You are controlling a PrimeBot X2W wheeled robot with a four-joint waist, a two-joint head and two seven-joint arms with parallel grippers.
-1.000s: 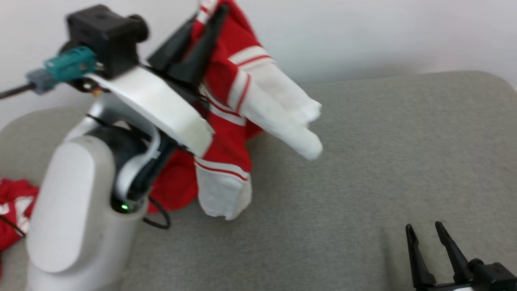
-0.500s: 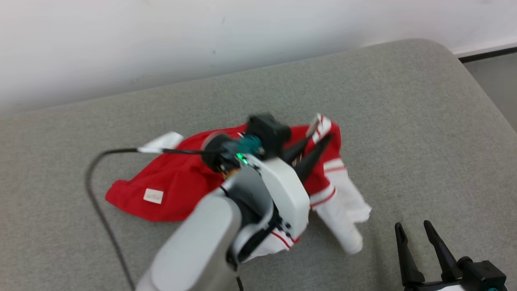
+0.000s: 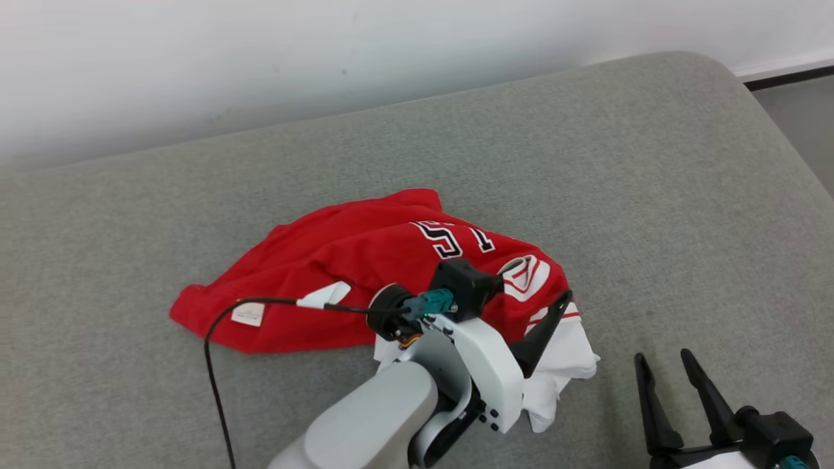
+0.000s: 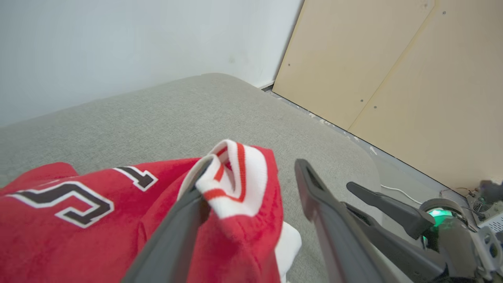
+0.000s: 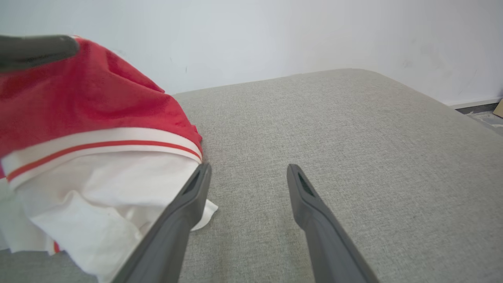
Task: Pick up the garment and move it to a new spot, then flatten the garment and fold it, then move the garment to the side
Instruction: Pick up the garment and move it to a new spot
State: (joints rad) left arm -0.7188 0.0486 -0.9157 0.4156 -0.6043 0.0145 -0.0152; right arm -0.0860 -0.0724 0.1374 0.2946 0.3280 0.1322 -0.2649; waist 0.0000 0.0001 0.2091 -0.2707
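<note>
The red jersey with white striped trim and dark block numerals now lies in a crumpled heap on the grey woven cushion, about the middle of it. A second ago it hung in the air, pinched in my left jaws; now it is down and those jaws stand spread wide at the jersey's right end. They grip nothing, though the red-and-white ribbed collar is draped against one finger (caught on it or merely leaning, I cannot tell). White sleeve cloth spills out from under the jersey's right end, bunched rather than flat.

So the carry to a new spot looks finished to me, and flattening comes next: the cloth is folded over itself and the numerals are only partly showing. I would back my left arm off gently, since a snagged collar could drag the whole heap along.

My right jaws are spread too and empty, low over the cushion just right of the jersey, one finger close by the white cloth. A thin black cable from my left wrist loops across the jersey's near edge. Beyond the jersey, the cushion runs back to a plain white wall.
</note>
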